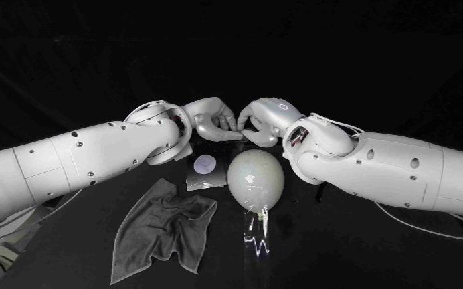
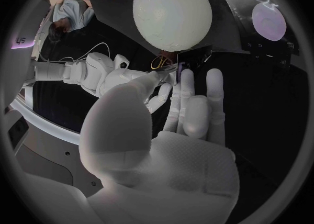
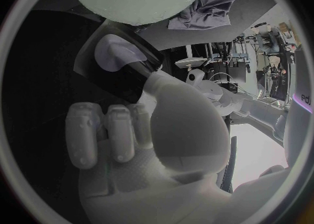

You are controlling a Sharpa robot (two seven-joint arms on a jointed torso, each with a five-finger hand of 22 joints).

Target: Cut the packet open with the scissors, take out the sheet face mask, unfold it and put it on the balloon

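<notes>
1. Both hands are up at the far side of the table (image 1: 371,252). The left hand (image 1: 211,116) and right hand (image 1: 265,118) have their fingertips touching each other, just past the balloon.
2. Honestly can't tell what either hand has got, if anything. From its wrist cam, the left one's fingers are stretched out with the thumb reaching toward their tips. There's a small dark bit there that I can't make out. The right one's fingers are curled in.
3. The balloon (image 1: 255,178) is lying on the table right below the hands.
4. The packet (image 1: 205,170) is flat on the table just beside the balloon, on the robot's left side. Neither hand is on it.
5. A crinkly clear strip (image 1: 257,232) lies at the balloon's near end.
6. A grey cloth (image 1: 164,230) is bunched up nearer the robot, left of the balloon.
</notes>
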